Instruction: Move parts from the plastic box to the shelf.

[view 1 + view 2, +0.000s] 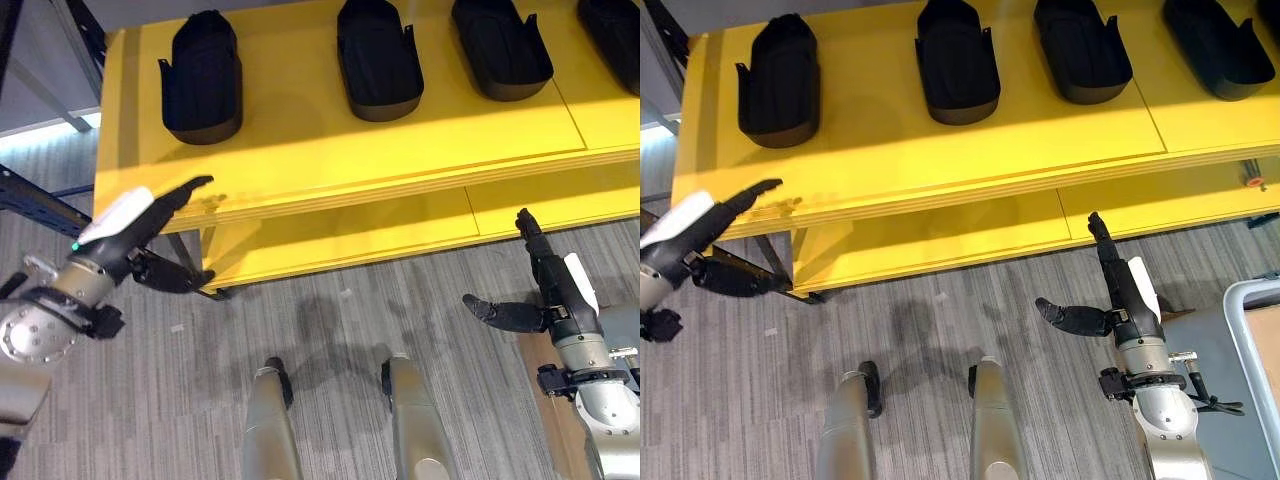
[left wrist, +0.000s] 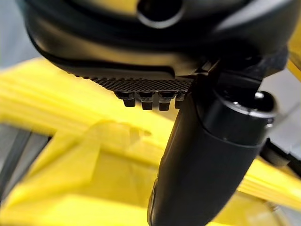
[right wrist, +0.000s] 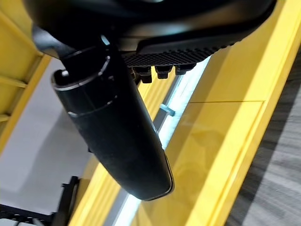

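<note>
shelf: yellow board shelf (image 1: 330,150) with at least three tiers on a dark metal frame; upper board runs across the head views, lower board (image 1: 400,235) shows beneath its front edge
parts: at least five black moulded plastic parts sit in a row on the upper board, well apart from one another; leftmost black part (image 1: 202,78), second black part (image 1: 377,58), third black part (image 1: 498,45), fourth black part, fifth black part (image 1: 612,25) cut by the view's edge; all lie lengthwise front to back, open side up
left robot hand: left robot hand (image 1: 135,235) is at the shelf's left front corner; fingers straight and pointing at the upper board's front edge, fingertips (image 1: 200,183) at or just over that edge, contact cannot be told; thumb spread apart below; holds nothing
right robot hand: right robot hand (image 1: 1120,290) is over the floor in front of the lower board; fingers straight and pointing up toward the shelf, thumb splayed sideways; empty
floor: grey striped carpet floor (image 1: 330,330) in front of the shelf
other: grey-rimmed cart or bin corner (image 1: 1250,340) at the right edge of the right eye view; contents cannot be told
</note>
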